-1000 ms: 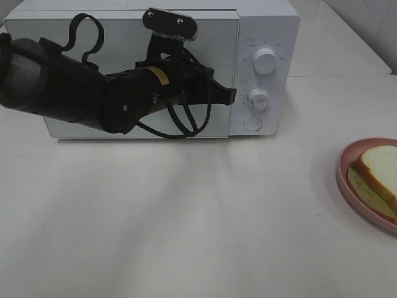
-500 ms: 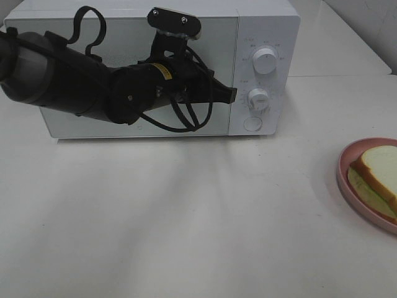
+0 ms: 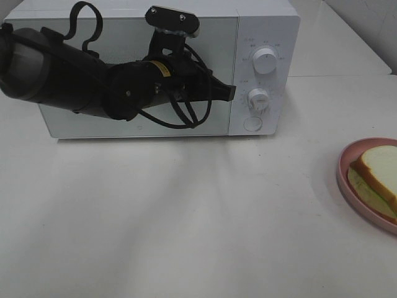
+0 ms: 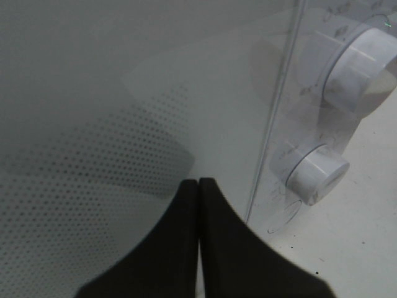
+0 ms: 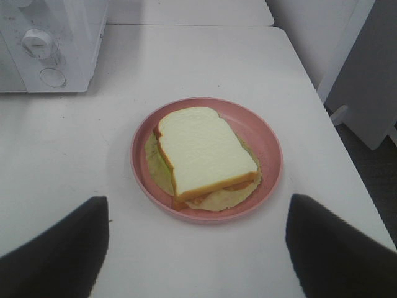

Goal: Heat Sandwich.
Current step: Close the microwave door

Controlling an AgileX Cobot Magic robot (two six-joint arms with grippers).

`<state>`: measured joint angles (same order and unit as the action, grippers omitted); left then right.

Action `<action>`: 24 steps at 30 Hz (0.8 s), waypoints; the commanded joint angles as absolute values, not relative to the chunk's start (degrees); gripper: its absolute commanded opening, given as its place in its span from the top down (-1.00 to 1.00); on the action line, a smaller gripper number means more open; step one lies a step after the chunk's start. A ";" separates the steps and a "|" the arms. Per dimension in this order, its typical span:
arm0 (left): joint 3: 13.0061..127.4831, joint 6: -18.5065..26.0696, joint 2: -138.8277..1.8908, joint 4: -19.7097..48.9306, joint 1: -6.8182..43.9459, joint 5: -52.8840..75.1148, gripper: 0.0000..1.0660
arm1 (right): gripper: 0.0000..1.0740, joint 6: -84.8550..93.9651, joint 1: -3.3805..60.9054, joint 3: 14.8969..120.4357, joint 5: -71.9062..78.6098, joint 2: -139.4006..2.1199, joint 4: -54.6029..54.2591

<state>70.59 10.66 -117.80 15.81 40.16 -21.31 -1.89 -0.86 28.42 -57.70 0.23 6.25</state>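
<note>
Exterior high view: left gripper [image 3: 232, 93], jaws closed, at the white microwave's [image 3: 263, 25] door edge beside two dials; sandwich [image 3: 378, 177] on a pink plate [image 3: 343, 167] at the tabletop's [image 3: 186, 217] right edge.

Left wrist view: closed jaws against the perforated door window [image 4: 93, 161].

Right wrist view: right gripper [image 5: 197, 248], jaws wide open, empty, above the plated sandwich.

The pink plate [image 3: 345, 162] and sandwich [image 3: 379, 167] are cut off by the high view's right edge. The black left arm [image 3: 80, 84] hides much of the microwave [image 3: 263, 25] door. Dial markings are too small to read.
</note>
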 commanded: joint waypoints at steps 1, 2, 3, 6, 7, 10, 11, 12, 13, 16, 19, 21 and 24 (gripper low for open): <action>70.70 10.43 -115.79 19.31 38.10 -26.70 1.00 | -0.42 -1.95 -1.20 28.53 -57.01 1.72 6.47; 70.70 10.43 -115.79 19.31 38.10 -26.70 1.00 | -0.42 -1.95 -1.20 28.53 -57.01 1.72 6.47; 70.36 10.43 -115.62 19.31 38.10 -26.70 1.00 | -0.42 -1.95 -1.20 28.53 -57.01 1.72 6.47; 68.64 10.43 -114.65 19.31 38.10 -26.59 1.00 | -0.42 -1.95 -1.20 28.53 -57.01 1.72 6.47; 68.01 10.43 -114.42 19.31 38.45 -26.59 1.00 | -0.42 -1.95 -1.20 28.53 -57.01 1.72 6.47; 65.26 10.43 -112.70 19.31 39.08 -26.64 1.00 | -0.42 -1.95 -1.20 28.53 -57.01 1.72 6.47; 64.23 10.43 -112.01 19.31 39.48 -26.70 1.00 | -0.42 -1.95 -1.20 28.53 -57.01 1.72 6.47; 63.20 10.49 -111.27 19.31 39.76 -26.70 1.00 | -0.42 -1.95 -1.20 28.53 -57.01 1.72 6.47; 62.40 10.54 -110.75 19.31 40.05 -26.76 1.00 | -0.42 -1.95 -1.20 28.53 -57.01 1.72 6.47; 59.47 10.54 -108.75 19.31 40.79 -26.81 1.00 | -0.42 -1.95 -1.20 28.53 -57.01 1.72 6.47; 55.63 10.54 -105.71 19.31 41.83 -26.24 1.00 | -0.42 -1.95 -1.20 28.53 -57.01 1.72 6.47; 54.77 10.49 -105.02 19.31 42.06 -25.50 1.00 | -0.42 -1.95 -1.20 28.53 -57.01 1.72 6.47; 53.57 10.37 -102.73 19.14 42.06 -18.74 0.98 | -0.42 -1.95 -1.20 28.53 -57.01 1.72 6.47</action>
<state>54.14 10.66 -104.34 19.08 41.77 -22.06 -1.89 -0.86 28.42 -57.70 0.23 6.25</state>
